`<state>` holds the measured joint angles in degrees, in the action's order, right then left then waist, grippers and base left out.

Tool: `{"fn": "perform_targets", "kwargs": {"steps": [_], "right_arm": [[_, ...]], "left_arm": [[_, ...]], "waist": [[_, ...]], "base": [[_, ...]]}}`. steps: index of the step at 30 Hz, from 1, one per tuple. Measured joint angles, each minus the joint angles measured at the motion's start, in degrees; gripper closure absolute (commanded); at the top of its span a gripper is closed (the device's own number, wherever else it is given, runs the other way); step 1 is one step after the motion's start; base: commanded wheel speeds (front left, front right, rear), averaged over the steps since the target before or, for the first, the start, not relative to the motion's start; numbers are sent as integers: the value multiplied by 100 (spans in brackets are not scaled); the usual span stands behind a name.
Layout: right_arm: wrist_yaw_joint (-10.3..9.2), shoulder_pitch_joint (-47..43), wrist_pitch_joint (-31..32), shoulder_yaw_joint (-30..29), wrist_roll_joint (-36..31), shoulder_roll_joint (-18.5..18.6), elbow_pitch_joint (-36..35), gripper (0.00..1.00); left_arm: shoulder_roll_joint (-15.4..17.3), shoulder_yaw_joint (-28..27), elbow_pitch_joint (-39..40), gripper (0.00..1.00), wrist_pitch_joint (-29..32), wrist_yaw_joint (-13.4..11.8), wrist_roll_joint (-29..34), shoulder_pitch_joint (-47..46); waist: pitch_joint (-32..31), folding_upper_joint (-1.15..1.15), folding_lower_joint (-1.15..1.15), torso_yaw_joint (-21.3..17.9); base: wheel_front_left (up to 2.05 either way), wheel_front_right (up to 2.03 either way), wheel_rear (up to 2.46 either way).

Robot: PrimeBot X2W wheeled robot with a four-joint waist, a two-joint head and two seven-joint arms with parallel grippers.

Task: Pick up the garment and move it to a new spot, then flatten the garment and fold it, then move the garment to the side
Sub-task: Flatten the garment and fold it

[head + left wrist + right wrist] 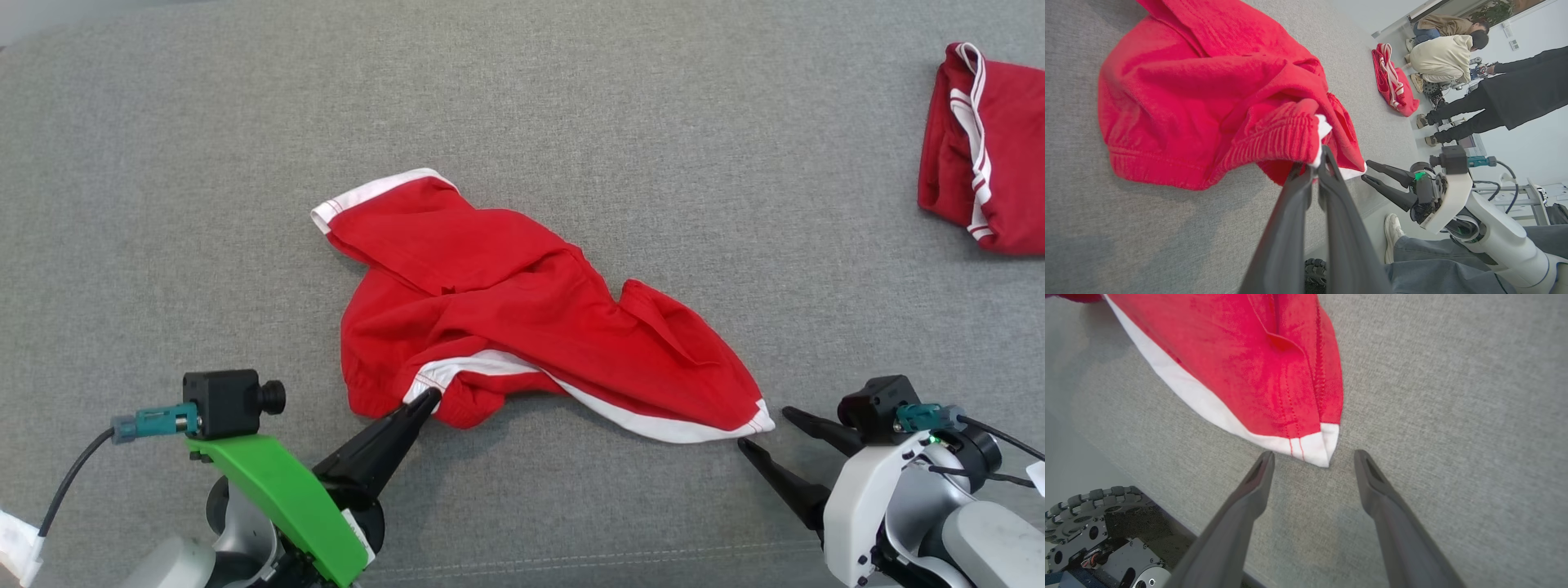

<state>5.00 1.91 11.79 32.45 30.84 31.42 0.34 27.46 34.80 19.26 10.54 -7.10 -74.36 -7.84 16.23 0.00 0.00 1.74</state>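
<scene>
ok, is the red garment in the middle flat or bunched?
Bunched. The red garment lies in overlapping folds; the left gripper pinches its white-trimmed edge, the right gripper stands open at its corner.

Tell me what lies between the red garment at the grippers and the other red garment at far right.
Nothing: in the head view the stretch of grey surface between the red garment and the other red garment is bare.
</scene>
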Motion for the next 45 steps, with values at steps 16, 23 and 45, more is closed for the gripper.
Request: {"fn": "perform_targets", "kwargs": {"steps": [16, 23, 45], "right_arm": [[76, 286, -75, 208, -15, -222, 364, 16], [103, 360, -78, 252, -15, -268, 524, 26], [153, 486, -113, 163, 515, -508, 968, 100]], "left_arm": [[-81, -79, -4, 100, 55, -1, 20, 97], [-119, -96, -5, 100, 101, -3, 48, 108], [-196, -191, -26, 100, 209, -3, 76, 166]], "waist": [[-29, 0, 0, 37], [-48, 0, 0, 45], [-100, 0, 0, 105]], "base": [[0, 0, 0], [0, 0, 0], [0, 0, 0]]}}
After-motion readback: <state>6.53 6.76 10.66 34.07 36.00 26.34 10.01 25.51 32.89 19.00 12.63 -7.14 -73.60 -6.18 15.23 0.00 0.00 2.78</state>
